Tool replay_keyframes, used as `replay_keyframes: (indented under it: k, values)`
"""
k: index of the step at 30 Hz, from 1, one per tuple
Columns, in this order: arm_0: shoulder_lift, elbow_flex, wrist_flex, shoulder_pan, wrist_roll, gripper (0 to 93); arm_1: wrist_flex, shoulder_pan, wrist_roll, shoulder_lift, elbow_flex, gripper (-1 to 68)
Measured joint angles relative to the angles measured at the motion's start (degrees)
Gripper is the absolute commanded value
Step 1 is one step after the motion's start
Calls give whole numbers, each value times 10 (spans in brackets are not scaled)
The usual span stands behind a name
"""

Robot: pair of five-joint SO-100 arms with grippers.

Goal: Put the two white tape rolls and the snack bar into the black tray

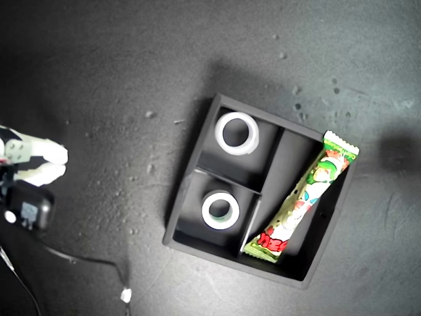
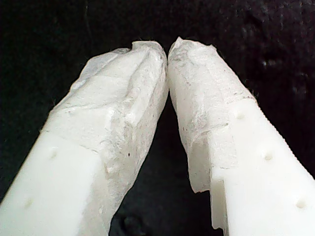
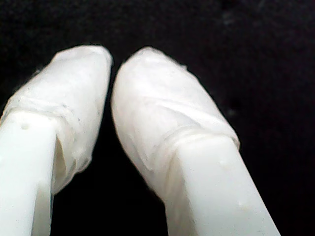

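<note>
The square black tray (image 1: pixel 304 275) holds both white ring-shaped tape rolls (image 1: pixel 237 133) (image 1: pixel 220 210) and the green-and-white wrapped snack bar (image 1: pixel 304 197), well apart from my grippers. My first gripper (image 2: pixel 167 50) and my second gripper (image 3: pixel 111 66) are closed on nothing. Which one shows at the exterior view's left, I cannot tell.

My first gripper (image 2: pixel 167 51) has its fingers closed tip to tip, holding nothing. My second gripper (image 3: pixel 112 73) looks nearly closed, its fingers empty too.
</note>
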Motion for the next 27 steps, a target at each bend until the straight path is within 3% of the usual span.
replay_keyframes:
  k: [6, 14, 20, 25, 27]
  values:
    - [1, 61, -32, 5, 1, 1, -92, 8, 0, 7, 113, -2]
    - [1, 100, -59, 32, -61, 1, 13, 42, 0, 2, 126, -1]
    - [0, 100, 2, 68, -128, 2, 54, 36, 0, 2, 126, -1]
    - [0, 100, 4, 78, -23, 2, 58, 40, 0, 2, 126, -1]
    - [0, 100, 4, 81, -22, 2, 58, 45, 0, 2, 126, -1]
